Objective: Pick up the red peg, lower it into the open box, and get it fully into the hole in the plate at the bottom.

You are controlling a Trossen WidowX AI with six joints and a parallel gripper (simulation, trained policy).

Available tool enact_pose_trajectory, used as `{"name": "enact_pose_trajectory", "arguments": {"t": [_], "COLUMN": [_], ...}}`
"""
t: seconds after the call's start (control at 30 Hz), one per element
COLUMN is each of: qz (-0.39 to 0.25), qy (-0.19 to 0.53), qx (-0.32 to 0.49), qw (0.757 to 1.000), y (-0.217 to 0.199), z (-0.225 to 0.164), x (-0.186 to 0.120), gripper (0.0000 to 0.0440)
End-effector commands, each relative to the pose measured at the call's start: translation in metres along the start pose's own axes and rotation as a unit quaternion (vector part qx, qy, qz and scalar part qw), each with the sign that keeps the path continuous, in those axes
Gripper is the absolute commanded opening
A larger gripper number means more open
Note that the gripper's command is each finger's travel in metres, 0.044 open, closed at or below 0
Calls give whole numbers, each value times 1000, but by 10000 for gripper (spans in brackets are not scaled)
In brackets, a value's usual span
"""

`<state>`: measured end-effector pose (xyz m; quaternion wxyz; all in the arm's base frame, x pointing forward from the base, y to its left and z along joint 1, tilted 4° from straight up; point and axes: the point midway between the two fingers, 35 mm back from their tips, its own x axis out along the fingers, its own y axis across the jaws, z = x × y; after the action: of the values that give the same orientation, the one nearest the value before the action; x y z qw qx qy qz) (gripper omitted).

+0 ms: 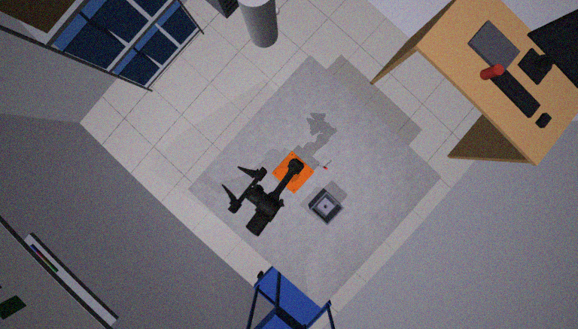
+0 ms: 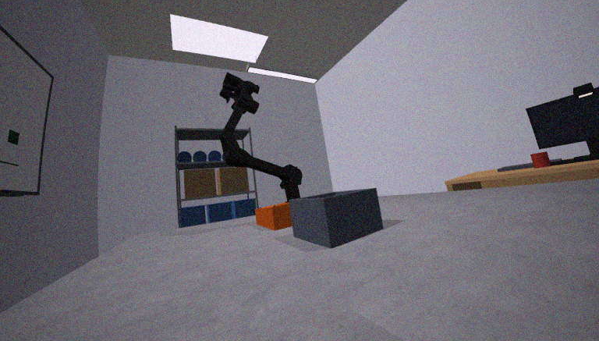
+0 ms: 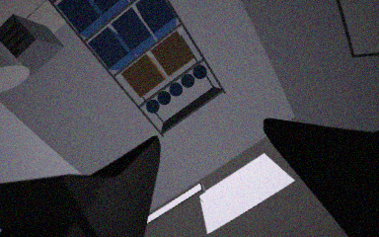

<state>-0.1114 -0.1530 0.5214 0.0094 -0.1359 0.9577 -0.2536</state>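
The pincer (image 1: 229, 176) (image 3: 211, 132) gapes wide, raised; fetching seems in hand. Next: swing down to the red peg (image 1: 325, 167), at the orange base's (image 1: 305, 172) three o'clock.

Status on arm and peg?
Gripper open, raised, nothing between fingers. Red peg on table beside orange base. Box open; nothing seen blocking peg.

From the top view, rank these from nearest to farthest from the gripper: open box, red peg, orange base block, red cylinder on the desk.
As it looks in the top view:
1. Orange base block, under the arm's foot.
2. Red peg, right of the block, and open box, below the peg: too close to call.
3. Red cylinder, upper right, on the desk.
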Motion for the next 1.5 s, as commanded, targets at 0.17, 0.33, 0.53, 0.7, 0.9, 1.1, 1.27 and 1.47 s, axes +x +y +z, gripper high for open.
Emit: {"name": "enact_pose_trajectory", "arguments": {"t": [0.17,0.33,0.53,0.7,0.9,1.1,1.27,1.47], "qz": [11,20,28,33,35,33,29,20], "qy": [57,102,159,208,269,330,380,438], "qx": [86,159,243,308,382,448,497,550], "qw": [995,982,957,928,884,831,780,711], "y": [20,41,68,93,123,154,181,213], "z": [-20,-37,-56,-70,-85,-97,-104,-109], "x": [3,4,1,-5,-14,-28,-42,-61], "gripper": [440,440,440,440,440,440,440,440]}}
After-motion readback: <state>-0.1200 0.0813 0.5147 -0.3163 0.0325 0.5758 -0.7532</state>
